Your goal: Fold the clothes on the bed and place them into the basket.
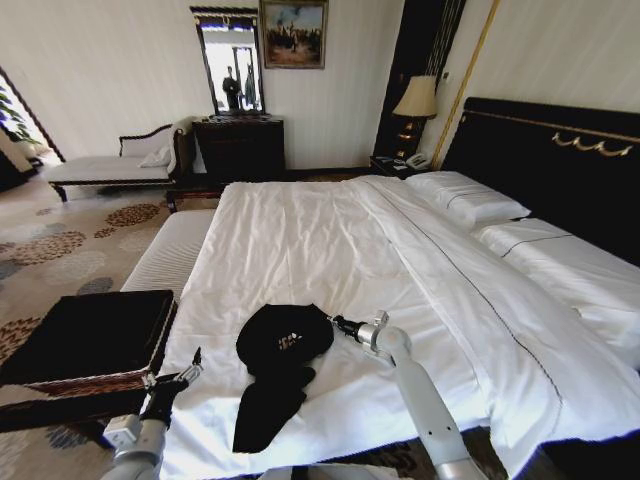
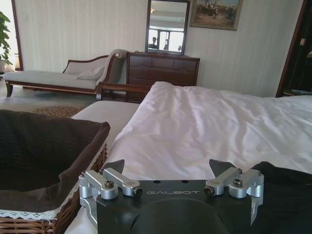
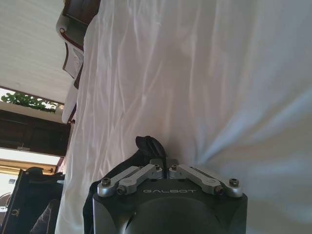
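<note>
Fabric of the black T-shirt (image 1: 277, 365), bunched near the bed (image 1: 330, 240) foot, looks light and limp, best pinched at a hem, where the right gripper (image 1: 335, 322) is clamped on it; left gripper (image 1: 190, 366) waits, jaws apart, by the basket (image 1: 60, 385).

Black "GALBOT" hand (image 2: 166, 171), seemingly silver linkages
</note>
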{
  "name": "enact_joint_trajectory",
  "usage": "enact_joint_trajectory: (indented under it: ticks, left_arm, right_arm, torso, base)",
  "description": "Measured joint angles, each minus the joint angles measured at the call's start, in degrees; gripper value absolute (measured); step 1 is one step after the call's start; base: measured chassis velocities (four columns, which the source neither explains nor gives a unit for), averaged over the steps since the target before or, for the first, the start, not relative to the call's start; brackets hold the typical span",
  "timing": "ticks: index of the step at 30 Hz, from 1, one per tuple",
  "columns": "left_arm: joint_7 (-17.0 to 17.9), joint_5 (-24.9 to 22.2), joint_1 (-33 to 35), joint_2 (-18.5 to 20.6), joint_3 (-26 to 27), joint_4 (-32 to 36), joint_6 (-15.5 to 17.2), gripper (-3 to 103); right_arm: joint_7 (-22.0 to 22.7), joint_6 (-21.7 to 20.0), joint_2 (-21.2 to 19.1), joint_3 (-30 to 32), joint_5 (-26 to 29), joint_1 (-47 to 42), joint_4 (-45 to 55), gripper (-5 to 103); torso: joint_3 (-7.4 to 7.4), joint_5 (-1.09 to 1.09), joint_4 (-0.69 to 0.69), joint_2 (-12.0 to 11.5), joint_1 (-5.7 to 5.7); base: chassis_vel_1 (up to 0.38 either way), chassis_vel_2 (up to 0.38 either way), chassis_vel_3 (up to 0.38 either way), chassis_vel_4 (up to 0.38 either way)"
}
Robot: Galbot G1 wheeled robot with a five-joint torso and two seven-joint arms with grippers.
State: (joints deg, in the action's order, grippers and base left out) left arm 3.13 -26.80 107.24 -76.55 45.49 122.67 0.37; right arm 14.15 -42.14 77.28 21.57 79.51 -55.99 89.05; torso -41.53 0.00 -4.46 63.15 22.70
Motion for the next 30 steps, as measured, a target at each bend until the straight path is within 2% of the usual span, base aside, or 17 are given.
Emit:
enact_joint_trajectory:
  ticks: [6, 11, 15, 16, 18, 20, 26, 30]
  left_arm:
    - [0.05, -0.11, -1.20, 1.44, -0.90, -0.45, 0.45, 97]
    - [0.43, -1.98, -4.10, 5.91, -4.42, -1.23, 2.80, 97]
    - [1.63, -7.15, -10.69, 11.68, -9.75, -3.89, 6.25, 97]
    - [1.63, -7.15, -10.69, 11.68, -9.75, -3.89, 6.25, 97]
    - [2.69, -12.60, -15.30, 14.34, -12.53, -6.84, 8.49, 97]
    - [3.28, -15.30, -17.95, 15.66, -14.75, -9.43, 9.35, 97]
    - [3.64, -17.79, -23.74, 17.24, -20.74, -16.57, 9.82, 97]
    - [3.90, -18.77, -26.18, 17.20, -22.36, -18.71, 9.88, 96]
  right_arm:
    - [-0.06, -0.01, -1.80, -0.21, -1.45, -0.96, 5.43, 1]
    - [-1.17, -0.01, -2.48, -1.03, -4.60, -1.58, 7.31, 1]
    - [-1.54, -0.02, -2.57, -1.58, -5.94, -1.69, 7.72, 1]
    - [-1.54, -0.02, -2.57, -1.58, -5.94, -1.69, 7.72, 1]
    - [-1.56, -0.02, -2.67, -1.97, -6.37, -1.77, 8.35, 1]
    - [-1.55, -0.02, -2.72, -2.15, -6.55, -1.84, 8.65, 1]
    - [-1.44, -0.02, -3.19, -1.76, -6.59, -1.94, 8.89, 1]
    - [-1.37, -0.02, -3.35, -1.56, -6.51, -1.92, 8.83, 1]
  torso:
    - [0.00, -0.01, 0.00, 0.00, 0.00]
    - [0.00, -0.01, 0.01, 0.00, 0.00]
    - [0.00, 0.00, -0.01, 0.00, 0.00]
    - [0.00, 0.00, -0.01, 0.00, 0.00]
    - [0.00, 0.00, -0.02, 0.00, 0.00]
    - [0.00, -0.01, -0.02, -0.01, 0.01]
    - [0.00, -0.01, 0.00, -0.01, 0.00]
    - [0.00, 0.00, -0.01, 0.00, 0.00]
  base:
    - [0.000, 0.000, 0.000, 0.000]
    - [0.000, 0.000, 0.000, 0.000]
    - [0.000, 0.000, 0.000, 0.000]
    - [0.000, 0.000, 0.000, 0.000]
    - [0.000, 0.000, 0.000, 0.000]
    - [0.000, 0.000, 0.000, 0.000]
    - [0.000, 0.000, 0.000, 0.000]
    - [0.000, 0.000, 0.000, 0.000]
